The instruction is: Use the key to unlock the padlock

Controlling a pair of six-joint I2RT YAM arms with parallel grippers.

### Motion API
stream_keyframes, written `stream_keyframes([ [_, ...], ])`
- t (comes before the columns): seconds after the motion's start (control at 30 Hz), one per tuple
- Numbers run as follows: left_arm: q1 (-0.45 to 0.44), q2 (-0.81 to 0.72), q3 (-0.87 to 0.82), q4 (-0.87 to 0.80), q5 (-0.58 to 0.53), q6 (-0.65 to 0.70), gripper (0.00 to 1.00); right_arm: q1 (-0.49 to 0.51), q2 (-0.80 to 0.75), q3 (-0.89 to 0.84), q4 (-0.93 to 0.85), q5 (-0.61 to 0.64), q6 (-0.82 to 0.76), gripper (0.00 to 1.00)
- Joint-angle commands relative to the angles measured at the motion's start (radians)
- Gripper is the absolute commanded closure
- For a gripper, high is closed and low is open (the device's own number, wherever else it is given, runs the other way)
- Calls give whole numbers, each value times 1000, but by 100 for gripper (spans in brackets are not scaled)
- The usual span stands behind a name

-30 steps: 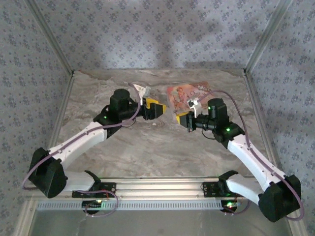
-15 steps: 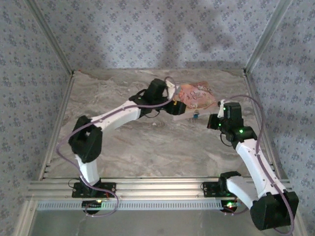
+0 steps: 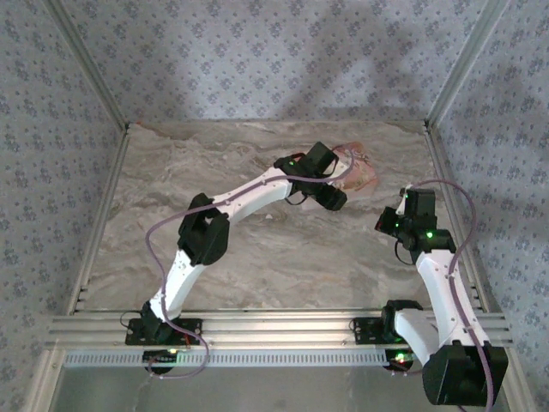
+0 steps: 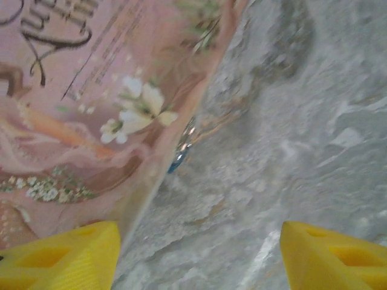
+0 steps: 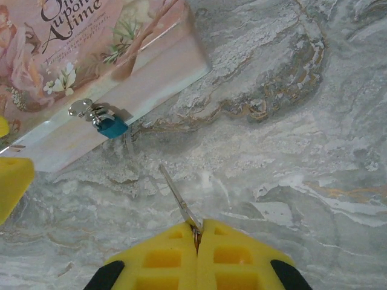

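Key (image 5: 178, 199) pinched in shut R gripper (image 5: 196, 232), tip not yet at padlock (image 5: 112, 125), which lies against pink box's (image 5: 72, 54) near edge; L gripper (image 4: 199, 244) spread wide, empty, close by. Inserting + turning remain, I'd judge

Left arm (image 3: 249, 193) and right arm (image 3: 442, 279): white link shells, chunky black joint housings; small green LEDs (image 3: 426, 233) lit on joints; purple cable (image 3: 151, 249) looping off each arm; left gripper (image 4: 199, 248) and right gripper (image 5: 196, 232): bright yellow blocky fingers (image 4: 60, 254) with recessed rectangular pockets; black rounded mounts at lower corners of right wrist view.
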Motion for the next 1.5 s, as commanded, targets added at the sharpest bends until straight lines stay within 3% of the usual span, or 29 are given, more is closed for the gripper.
stream_keyframes([
  [0.0, 2, 24, 68, -104, -65, 37, 30, -9, -10, -12, -16, -21, 21, 100],
  [0.43, -3, 10, -48, -105, -81, 51, 31, -15, -1, -6, -14, -33, 16, 100],
  [0.8, 3, -192, -389, 6, -142, 34, 31, -14, 44, 2, 30, -98, -16, 100],
  [1.03, 75, -310, -568, 91, -119, -9, 31, -5, 69, -13, 120, -235, -28, 100],
  [1.47, 175, -347, -587, 96, -135, 6, 30, 99, 149, -2, 242, -369, -48, 100],
])
